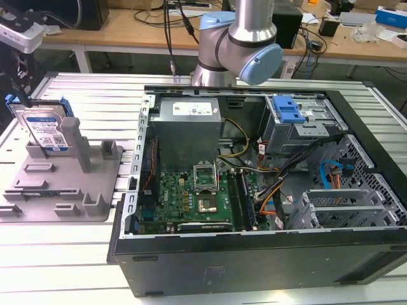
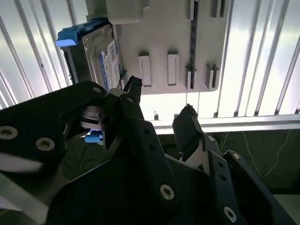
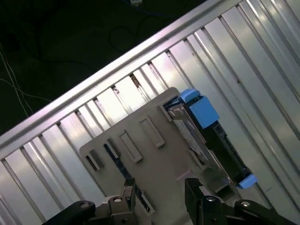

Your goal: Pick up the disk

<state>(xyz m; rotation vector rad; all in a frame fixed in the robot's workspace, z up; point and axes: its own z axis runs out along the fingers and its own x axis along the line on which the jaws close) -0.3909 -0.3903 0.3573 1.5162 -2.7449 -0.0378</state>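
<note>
In the second wrist view the black gripper sits nearest the lens, its fingers spread apart with nothing between them. Beyond it lies the grey plastic holder block on the ribbed aluminium counter. The flat silver-metal disk, with blue side rails, stands on edge at one end of that block, apart from the gripper.

In the exterior view an open black computer case lies in the foreground, at the exterior view's right of the holder block. A grey upright post stands just beside the disk. Farther back are the silver-and-blue robot arm and wooden benches strewn with cables.
</note>
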